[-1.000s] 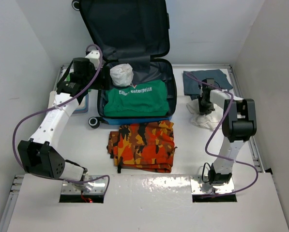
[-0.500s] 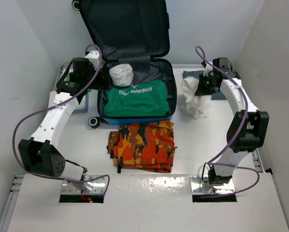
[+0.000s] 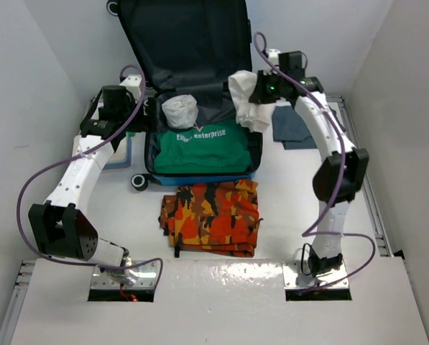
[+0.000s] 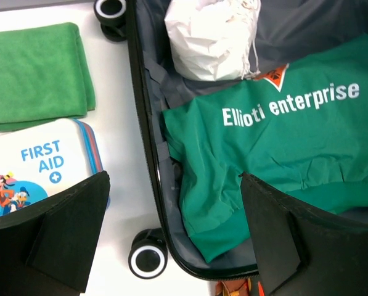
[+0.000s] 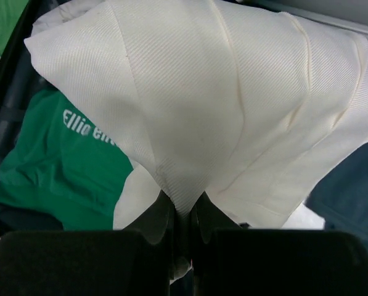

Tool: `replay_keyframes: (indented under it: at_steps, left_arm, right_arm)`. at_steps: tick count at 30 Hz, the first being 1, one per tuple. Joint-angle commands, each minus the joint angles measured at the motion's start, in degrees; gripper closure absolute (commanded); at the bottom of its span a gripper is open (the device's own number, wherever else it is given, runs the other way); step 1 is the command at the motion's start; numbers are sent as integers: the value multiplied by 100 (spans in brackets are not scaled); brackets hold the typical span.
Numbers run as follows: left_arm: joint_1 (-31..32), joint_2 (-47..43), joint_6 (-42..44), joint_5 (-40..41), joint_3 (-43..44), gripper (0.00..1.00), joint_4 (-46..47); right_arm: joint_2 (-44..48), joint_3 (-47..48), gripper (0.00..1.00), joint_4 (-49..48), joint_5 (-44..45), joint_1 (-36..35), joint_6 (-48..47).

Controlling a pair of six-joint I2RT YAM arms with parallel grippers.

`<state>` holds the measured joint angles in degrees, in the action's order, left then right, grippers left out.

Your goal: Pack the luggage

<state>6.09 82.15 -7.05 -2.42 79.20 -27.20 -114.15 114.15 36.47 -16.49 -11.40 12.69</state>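
With right gripper (image 5: 182,214) clamped on white cloth (image 5: 233,111), left gripper (image 4: 174,180) spread empty, lower well inside luggage's (image 3: 189,43) far-right corner before releasing.

The left arm (image 3: 77,172) rises from its base at 7 o'clock of the top view and reaches toward 11 o'clock, with the elbow low beside the base, the forearm stretched long and the wrist tipped downward. The left gripper (image 4: 174,185) hangs with its two dark fingers (image 4: 73,228) spread wide and nothing between them. The right arm (image 3: 322,129) stands from 5 o'clock up toward 1 o'clock, wrist turned to 9 o'clock. The right gripper (image 5: 184,206) is pinched tight on a fold of white cloth (image 5: 220,105).
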Motion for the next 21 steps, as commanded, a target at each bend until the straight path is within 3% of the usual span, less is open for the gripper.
replay_keyframes:
  at_steps: [1, 4, 9, 15, 21]
  left_arm:
    - [-117, -24, -121, -92, -88, 10, 286]
    - [-178, 47, -183, -154, -89, 10, 338]
    - [-292, 161, -236, -216, -89, 10, 338]
    - [-345, 214, -288, -286, -89, 10, 338]
    - [-398, 161, -341, -286, -255, 10, 338]
  right_arm:
    - [-615, 939, 100, -421, 146, -424, 146]
    - [-1195, 1426, 100, -648, 295, -714, 304]
    - [-1828, 1216, 100, -1238, 409, -1100, 936]
    - [-2480, 935, 100, -1932, 630, -1181, 2026]
    - [-3227, 1524, 100, -2600, 1384, -1172, 2703]
